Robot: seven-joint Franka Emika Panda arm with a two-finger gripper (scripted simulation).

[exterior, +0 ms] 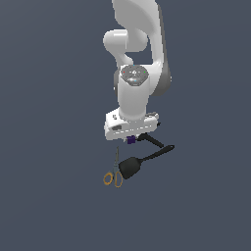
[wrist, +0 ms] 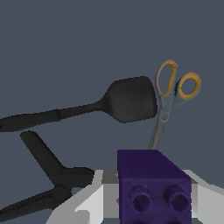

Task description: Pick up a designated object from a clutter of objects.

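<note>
The white arm hangs down the middle of the exterior view, its gripper [exterior: 131,137] low over the dark grey floor [exterior: 49,196]. Tucked just under the hand, at the frame's centre, is the tiny dark purple block [exterior: 131,140]. In the wrist view the block [wrist: 153,186] fills the lower right, studded holes facing the camera, with pale grey fingers [wrist: 94,197] flanking it on both sides; they seem to be pressed against it, clamped on it.

Just below centre in the exterior view lies the black spatula [exterior: 142,162], its blade toward the lower left. The orange-handled scissors [exterior: 115,172] lie beside that blade, loops lowest. The black spring clamp [exterior: 151,140] pokes out to the exterior view's right of the block; in the wrist view the clamp [wrist: 48,175] is close beside the block.
</note>
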